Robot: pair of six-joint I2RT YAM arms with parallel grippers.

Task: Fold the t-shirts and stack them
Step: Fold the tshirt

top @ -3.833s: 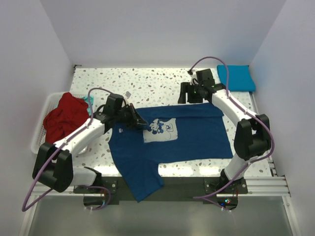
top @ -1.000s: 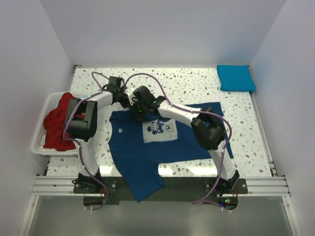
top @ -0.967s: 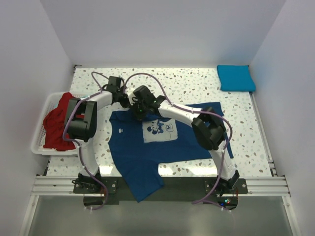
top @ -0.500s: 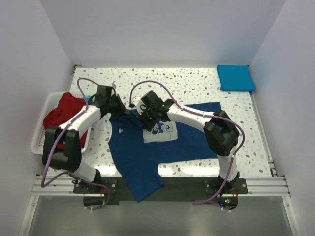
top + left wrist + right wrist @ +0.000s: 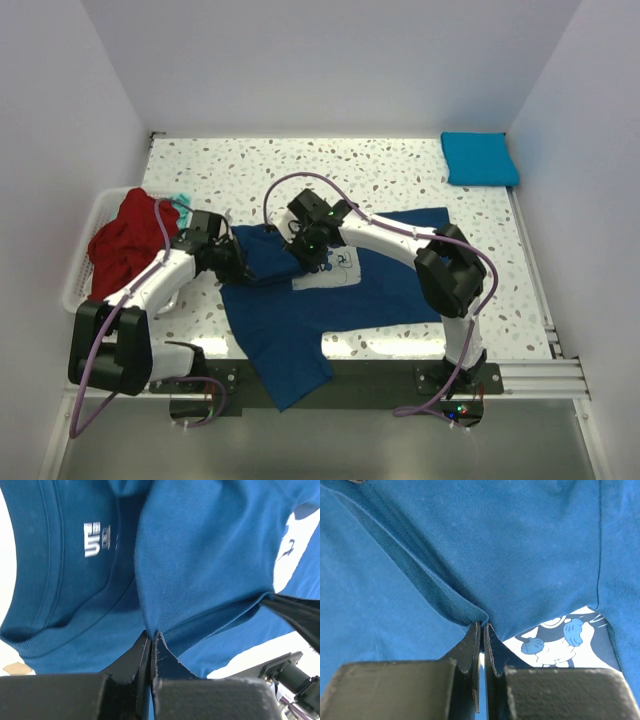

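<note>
Navy cotton from above: seen as the navy t-shirt (image 5: 350, 295) spread over the near part of the table (image 5: 400, 180), draped past the near edge, with its collar end bunched up between the left gripper (image 5: 232, 268) and the right gripper (image 5: 303, 250). Further off, a folded turquoise-blue t-shirt (image 5: 480, 158) at the far right corner and a red t-shirt (image 5: 125, 240) heaped in the white basket (image 5: 78, 292) at the left. From the left wrist: pinched tight on a thin fold of navy cloth near the collar label (image 5: 95, 539). From the right wrist: likewise clamped on a ribbed band beside the pale print (image 5: 555, 640). Judged light, limp and unbreakable, but quick to sag and wrinkle. Best held at seams or ribbing, at two spread points, and kept taut.
</note>
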